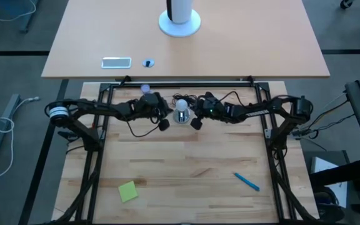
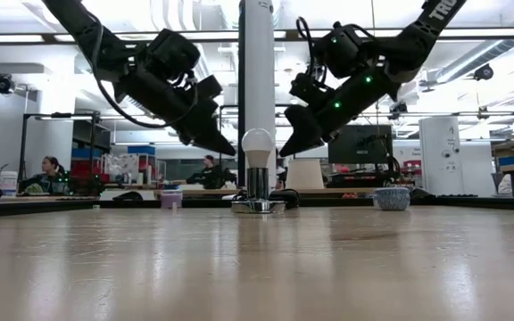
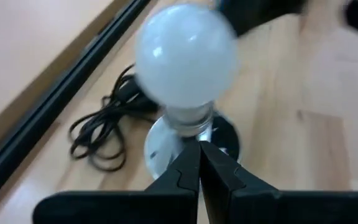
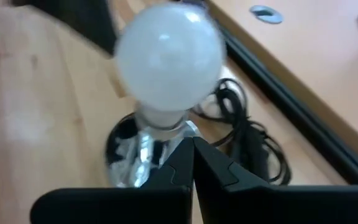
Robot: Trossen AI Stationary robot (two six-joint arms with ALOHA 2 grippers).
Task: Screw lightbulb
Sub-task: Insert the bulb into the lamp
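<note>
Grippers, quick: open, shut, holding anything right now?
Left gripper: shut, empty, just short of the lightbulb standing in its socket.
Right gripper: shut, empty, on the bulb's other side.

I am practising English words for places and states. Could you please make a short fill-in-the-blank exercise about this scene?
1. The lightbulb stands upright in the shiny ____.
2. The left gripper and the right gripper both have their fingers ____.
3. The black cord lies on the ____ beside the base.

Missing words: socket; shut; table
</note>
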